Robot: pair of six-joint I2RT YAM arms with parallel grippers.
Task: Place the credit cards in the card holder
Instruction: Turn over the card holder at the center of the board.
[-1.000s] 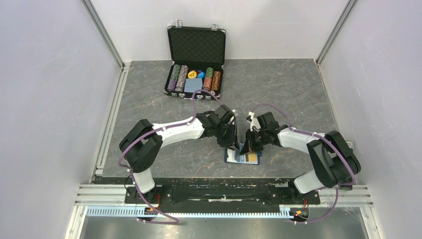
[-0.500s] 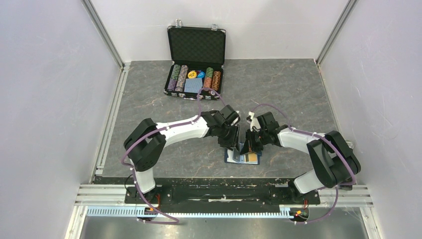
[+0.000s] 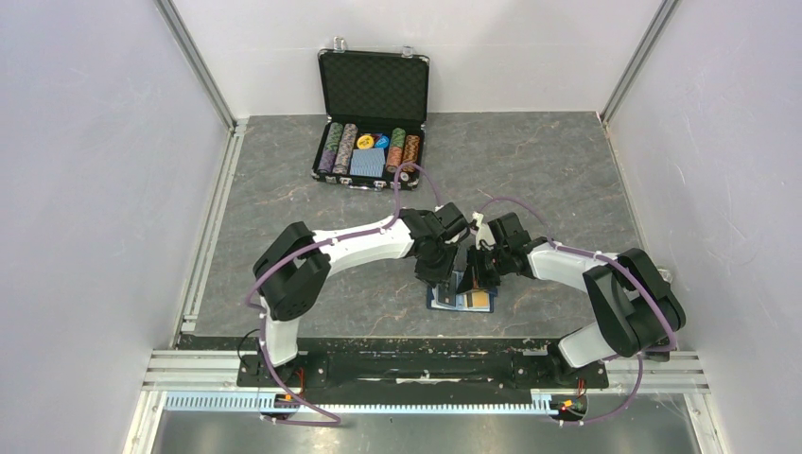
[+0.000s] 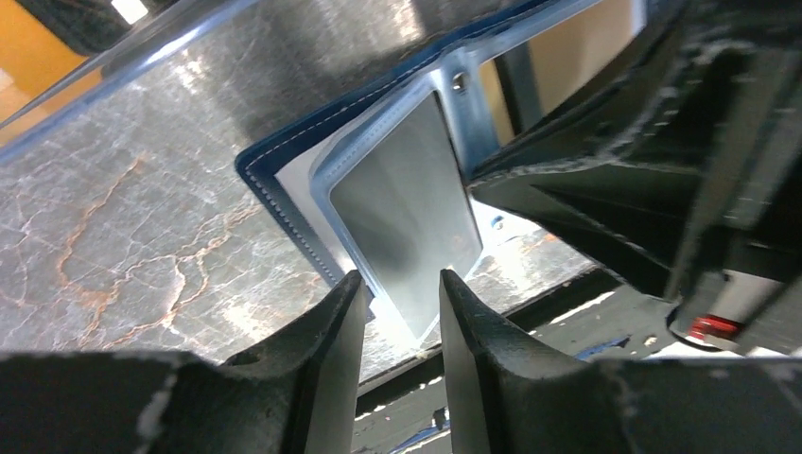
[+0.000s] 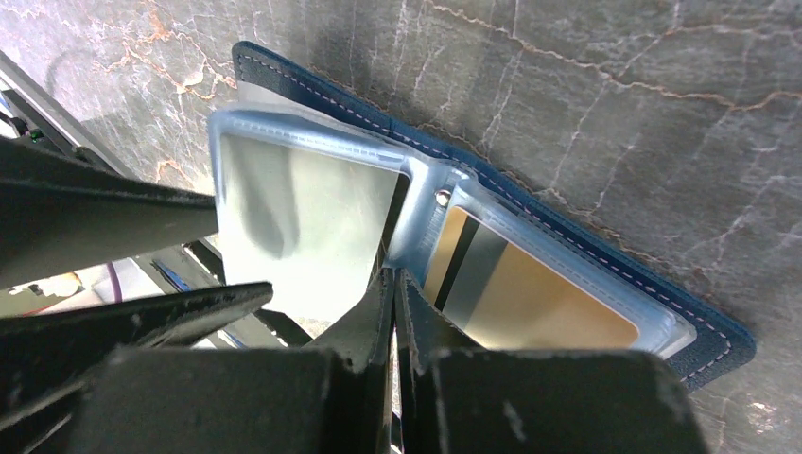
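One gold card (image 5: 549, 295) pocketed, card holder (image 5: 312, 96) open

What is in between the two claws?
A clear pocket flap of the card holder, standing up, sits between the left claw and the right claw. The left wrist view shows it best.

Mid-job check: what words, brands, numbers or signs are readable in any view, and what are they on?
No text can be read in any view.
gold card in the card holder: bare face with a dark stripe, no print showing.
grey card: only glare, no print showing.
poker chips and blue deck in the black case: markings too small to read.
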